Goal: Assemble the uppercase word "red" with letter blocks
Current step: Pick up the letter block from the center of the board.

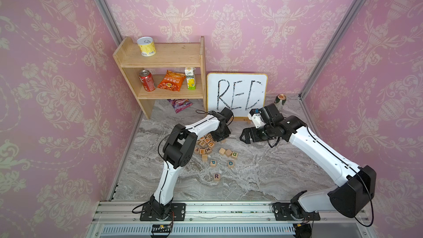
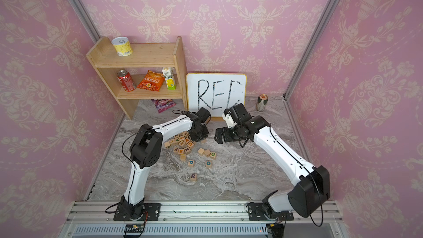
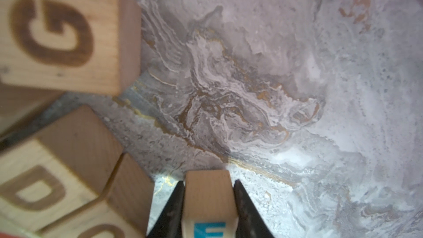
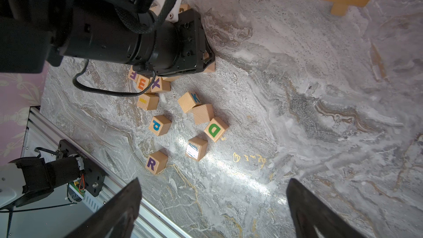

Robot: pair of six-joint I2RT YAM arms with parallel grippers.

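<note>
Between the black fingers (image 3: 174,207) of my left gripper (image 3: 208,184) sits a pale wooden block with a blue E (image 3: 207,193), clamped low over the marble table. In both top views this gripper (image 1: 220,136) is at the far right edge of the block pile (image 1: 206,144). The purple R block (image 1: 216,176) (image 4: 156,162) lies alone near the front. The green D block (image 1: 234,155) (image 4: 215,129) lies to the right of the pile. My right gripper (image 1: 246,137) (image 4: 212,180) hovers open and empty to the right of the left one.
A whiteboard (image 1: 237,95) with handwritten letters leans on the back wall beside a wooden shelf (image 1: 160,65) with cans and snacks. A can (image 1: 281,100) stands at the back right and a purple snack bag (image 1: 179,105) under the shelf. Blocks with brown G (image 3: 64,33) and D (image 3: 45,179) crowd the left gripper.
</note>
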